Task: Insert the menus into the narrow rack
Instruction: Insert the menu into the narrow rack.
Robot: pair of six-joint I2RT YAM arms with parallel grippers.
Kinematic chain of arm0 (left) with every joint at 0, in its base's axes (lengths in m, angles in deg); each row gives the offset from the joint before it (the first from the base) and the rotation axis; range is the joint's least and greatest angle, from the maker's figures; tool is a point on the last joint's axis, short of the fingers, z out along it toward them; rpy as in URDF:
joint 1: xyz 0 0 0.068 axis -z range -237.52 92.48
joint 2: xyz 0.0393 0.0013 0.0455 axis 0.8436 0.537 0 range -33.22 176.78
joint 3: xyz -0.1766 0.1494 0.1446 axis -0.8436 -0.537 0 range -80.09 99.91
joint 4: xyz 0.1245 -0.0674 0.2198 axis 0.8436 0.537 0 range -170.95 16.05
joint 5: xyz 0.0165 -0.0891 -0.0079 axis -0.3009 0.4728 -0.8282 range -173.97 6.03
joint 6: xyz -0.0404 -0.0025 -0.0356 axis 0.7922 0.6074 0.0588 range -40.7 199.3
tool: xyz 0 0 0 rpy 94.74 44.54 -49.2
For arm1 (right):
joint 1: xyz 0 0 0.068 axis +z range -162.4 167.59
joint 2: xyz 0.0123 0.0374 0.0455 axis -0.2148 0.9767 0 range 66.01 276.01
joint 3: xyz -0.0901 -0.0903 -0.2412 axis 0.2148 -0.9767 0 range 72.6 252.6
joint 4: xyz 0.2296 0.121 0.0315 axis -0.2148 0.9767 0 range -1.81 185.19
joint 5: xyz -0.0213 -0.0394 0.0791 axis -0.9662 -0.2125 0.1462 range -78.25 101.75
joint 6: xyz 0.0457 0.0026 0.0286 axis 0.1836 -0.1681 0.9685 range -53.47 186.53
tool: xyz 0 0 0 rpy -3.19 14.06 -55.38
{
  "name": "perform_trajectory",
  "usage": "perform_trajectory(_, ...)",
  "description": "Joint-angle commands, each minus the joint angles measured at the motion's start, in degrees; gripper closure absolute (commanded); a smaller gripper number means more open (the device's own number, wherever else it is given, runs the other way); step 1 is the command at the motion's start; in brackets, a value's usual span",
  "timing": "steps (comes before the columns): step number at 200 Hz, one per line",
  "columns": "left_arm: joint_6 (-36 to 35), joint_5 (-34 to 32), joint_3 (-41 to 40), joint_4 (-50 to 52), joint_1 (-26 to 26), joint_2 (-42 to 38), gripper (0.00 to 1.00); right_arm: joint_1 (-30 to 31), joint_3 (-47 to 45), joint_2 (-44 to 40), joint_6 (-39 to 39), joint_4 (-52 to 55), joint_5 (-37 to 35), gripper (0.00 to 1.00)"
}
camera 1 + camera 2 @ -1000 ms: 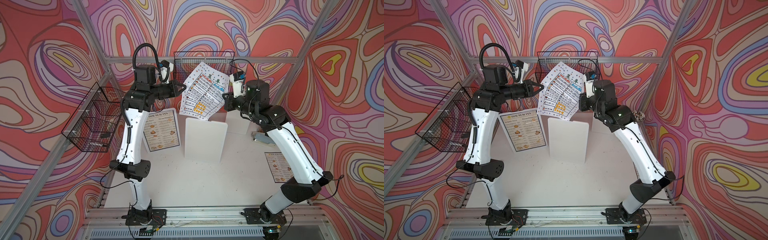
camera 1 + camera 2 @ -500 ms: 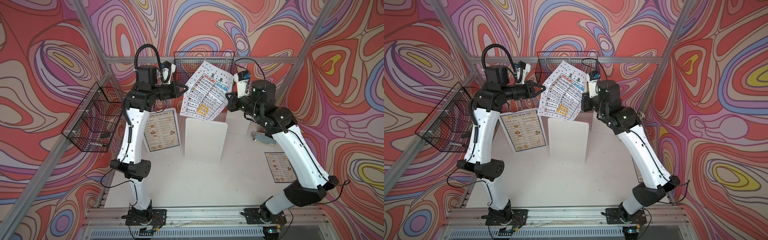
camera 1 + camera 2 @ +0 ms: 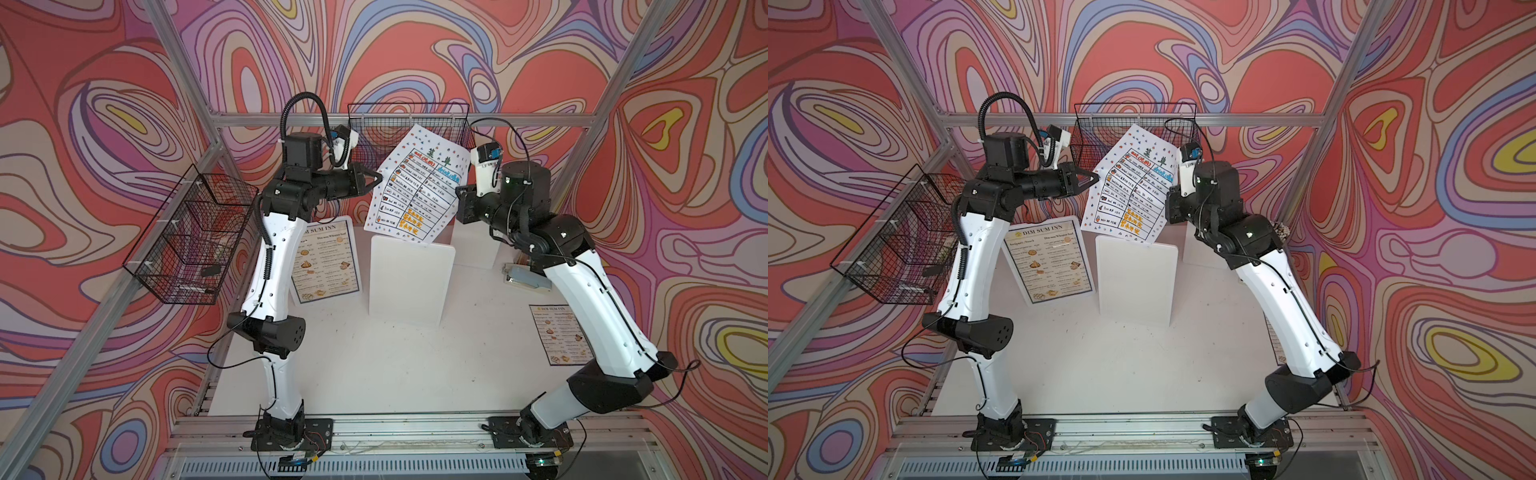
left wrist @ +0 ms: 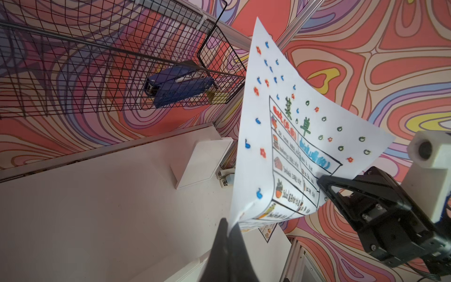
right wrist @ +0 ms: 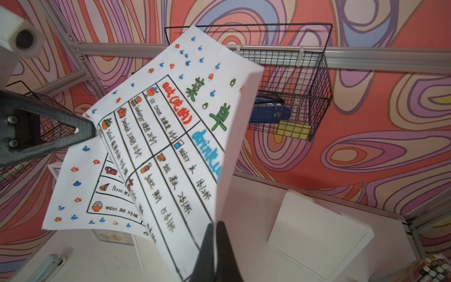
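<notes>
Above tbl (image 3: 395,365): white menu (image 3: 415,187); midair

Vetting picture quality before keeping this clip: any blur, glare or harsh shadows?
In both top views: evenly lit, sharp, no glare on the white menu. Left wrist view: the left gripper is blurred up close, the wire rack sharp. Right wrist view: the right gripper blurred, menu print legible.

The white menu (image 3: 415,185), with its hand-drawn table and border of little coloured icons, is hanging tilted and bowed in the air at twelve o'clock, its top corner near the wire rack (image 3: 374,143) on the back rail. A blue-bordered DIM SUM INN menu (image 3: 328,262) is standing on the table at ten o'clock, and a smaller one (image 3: 561,334) is lying at three o'clock.
</notes>
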Motion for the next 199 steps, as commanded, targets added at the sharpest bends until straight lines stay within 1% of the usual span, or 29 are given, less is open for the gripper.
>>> perform_trajectory(1, -3.31, -2.36, -0.41, -2.24, 1.53, 0.01, 1.00, -0.51, -2.81, -3.24, -1.52, -0.30, -3.14, 1.00)
perform_trajectory(19, -4.68, -2.59, -2.01, -3.36, 2.94, -0.79, 1.00, -0.60, -6.26, -5.40, -2.28, -3.16, -2.99, 1.00)
perform_trajectory(45, -5.19, -2.15, -3.33, -4.41, 3.59, -1.47, 0.99, -0.52, -7.87, -7.00, -4.08, -4.58, -2.04, 1.00)
perform_trajectory(52, -5.28, -2.14, -3.33, -4.39, 3.62, -1.59, 0.89, -0.54, -8.09, -7.27, -4.92, -4.88, -1.74, 1.00)
perform_trajectory(59, -5.43, -2.46, -3.34, -4.25, 3.62, -1.80, 0.74, -0.53, -8.13, -7.43, -5.53, -5.10, -1.57, 1.00)
perform_trajectory(66, -5.88, -3.06, -3.33, -3.94, 3.59, -2.18, 0.55, -0.58, -8.21, -7.64, -6.38, -5.38, -1.08, 1.00)
perform_trajectory(74, -6.61, -3.83, -3.63, -3.63, 3.56, -2.77, 0.41, -0.57, -8.89, -8.12, -7.67, -6.08, 0.32, 1.00)
perform_trajectory(91, -8.51, -6.55, -3.99, -2.17, 3.57, -4.34, 0.17, -0.53, -10.28, -8.95, -9.74, -7.25, 2.34, 1.00)
perform_trajectory(103, -10.15, -9.23, -4.49, -0.85, 3.64, -5.94, 0.05, -0.60, -11.49, -9.40, -11.09, -8.03, 3.73, 1.00)
perform_trajectory(109, -10.89, -10.77, -4.99, -0.33, 3.59, -6.78, 0.01, -0.58, -12.02, -9.57, -11.61, -8.33, 4.64, 1.00)
perform_trajectory(129, -12.03, -14.12, -8.59, -1.08, 3.47, -10.02, 0.01, -0.54, -13.27, -9.68, -12.81, -9.34, 7.77, 1.00)
perform_trajectory(140, -12.23, -14.10, -10.03, -1.82, 3.53, -11.22, 0.01, -0.62, -14.33, -9.97, -13.31, -10.30, 9.09, 1.00)
perform_trajectory(159, -12.32, -13.42, -11.02, -2.28, 3.54, -12.25, 0.01, -0.59, -14.98, -9.63, -14.32, -11.97, 9.21, 1.00)
perform_trajectory(176, -12.21, -13.22, -11.16, -2.48, 3.54, -12.38, 0.04, -0.67, -13.02, -8.31, -15.45, -10.31, 10.67, 1.00)
perform_trajectory(191, -12.06, -13.36, -11.16, -2.48, 3.48, -12.39, 0.09, -0.66, -13.97, -8.87, -15.43, -10.93, 11.75, 1.00)
perform_trajectory(199, -11.97, -13.53, -11.36, -2.62, 3.39, -12.61, 0.09, -0.82, -14.62, -9.46, -14.94, -11.30, 12.30, 1.00)
